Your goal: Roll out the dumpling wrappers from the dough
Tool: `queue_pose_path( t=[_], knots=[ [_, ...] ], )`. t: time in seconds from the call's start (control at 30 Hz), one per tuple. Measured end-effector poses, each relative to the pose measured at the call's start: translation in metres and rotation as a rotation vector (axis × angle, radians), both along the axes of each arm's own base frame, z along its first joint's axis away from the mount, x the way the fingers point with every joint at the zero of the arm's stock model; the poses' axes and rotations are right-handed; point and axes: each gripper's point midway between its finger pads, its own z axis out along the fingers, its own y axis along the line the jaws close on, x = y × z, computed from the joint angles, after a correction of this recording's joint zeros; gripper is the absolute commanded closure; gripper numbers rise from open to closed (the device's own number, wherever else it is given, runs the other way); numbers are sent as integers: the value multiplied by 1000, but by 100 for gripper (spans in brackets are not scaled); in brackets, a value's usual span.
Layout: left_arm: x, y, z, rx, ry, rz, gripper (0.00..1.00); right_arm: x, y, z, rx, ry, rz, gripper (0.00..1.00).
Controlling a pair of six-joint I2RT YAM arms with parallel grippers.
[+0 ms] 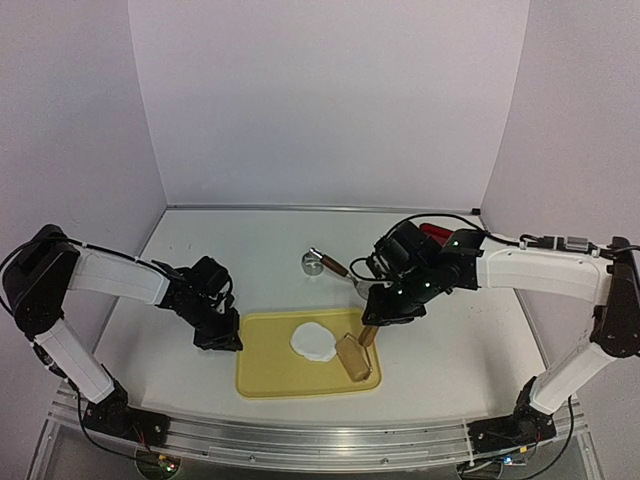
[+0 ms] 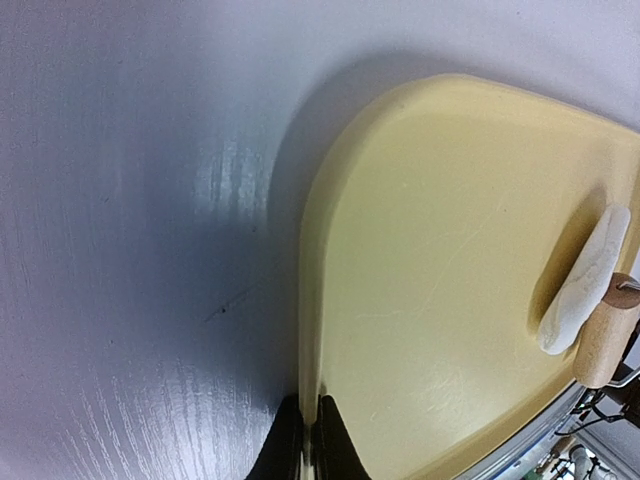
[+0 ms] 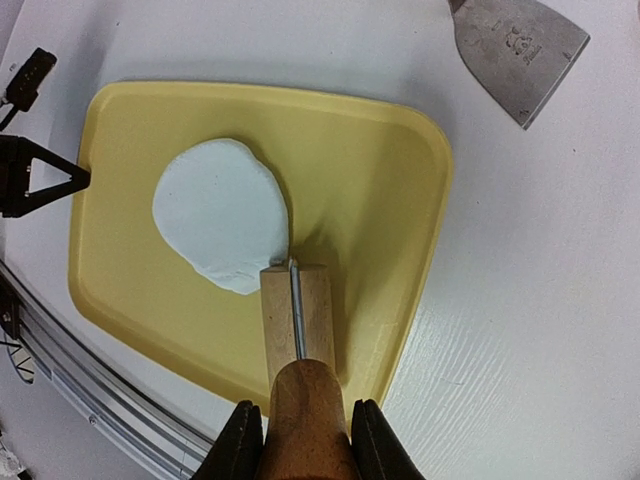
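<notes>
R tool (image 3: 305,445) is clamped on the roller (image 3: 298,320). Its fingers (image 3: 240,445) sit either side of the wooden handle, so it's closed on that, not empty. The roller drum sticks out straight ahead of the tool, lying on the yellow board (image 3: 370,170). A metal rod runs along the top of the drum.

The dough (image 3: 220,215) is a flat, roundish white sheet on the board, just ahead and to the left of the R tool. The drum's far end touches the dough's near edge, and most of the sheet lies clear of the drum. The outline is uneven, not a neat circle.

L tool (image 2: 310,445) is closed, tips together. From its wrist cam the tips are right at the board's rim, low to the table (image 1: 200,260). I can't tell if it pinches the rim or only rests against it. From there the dough and roller are on the far side of the board, well apart from the L tool.

Off the board, ahead-right of the R tool, a steel scraper (image 3: 520,45) lies flat on the table. In the top view a small metal ring (image 1: 313,262) sits on the table beyond the board, between the two tools. A red item (image 1: 435,230) shows behind the R arm; I can't tell what it is.
</notes>
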Motion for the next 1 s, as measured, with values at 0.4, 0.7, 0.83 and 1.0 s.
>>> queue_pose_path(
  t=[0.4, 0.7, 0.83, 1.0],
  knots=[
    [6, -4, 0, 9, -5, -23, 100, 15, 20, 36, 176, -46, 6, 100],
    [6, -4, 0, 9, -5, -23, 100, 31, 36, 17, 178, -54, 0, 100],
    [6, -4, 0, 11, -7, -19, 100, 39, 41, 2, 165, -46, -11, 100],
    [8, -3, 0, 12, -10, -14, 100, 42, 42, -2, 173, -45, -36, 100]
  ],
)
